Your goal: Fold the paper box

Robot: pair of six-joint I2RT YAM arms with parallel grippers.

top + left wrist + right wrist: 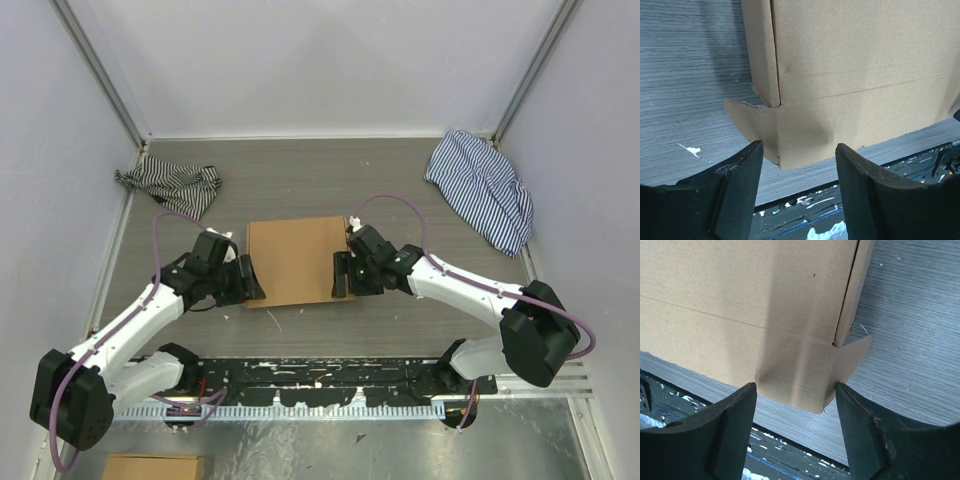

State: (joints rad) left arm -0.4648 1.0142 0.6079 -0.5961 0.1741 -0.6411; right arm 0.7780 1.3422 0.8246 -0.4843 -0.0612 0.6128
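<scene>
Spanning the whole work area, the grey wood-grain table [300, 180] carries the paper box [295, 262] near its middle, a little toward the near edge. The box lies flat as a plain brown rectangle with its broad face up. The left arm [130, 325] reaches in from the near left corner and the right arm [470, 290] from the near right, so the box sits between their ends. Two striped cloths lie well apart from the box. The bigger one [483, 190] is spread at the far right by the wall, and a smaller crumpled one [170, 185] is at the far left. A small piece of brown cardboard [155, 467] shows at the bottom edge of the overhead view, below the table. The left gripper [248, 278] stands at the box's left edge and the right gripper [340, 275] at its right edge. Both have their jaws spread wide and hold nothing, and each wrist view shows a near corner of the box in the gap between the dark fingers. At the near left corner a ragged flap [747, 120] pokes out sideways onto the table. At the near right corner a small pointed tab [852, 357] sticks out from under the side wall.
</scene>
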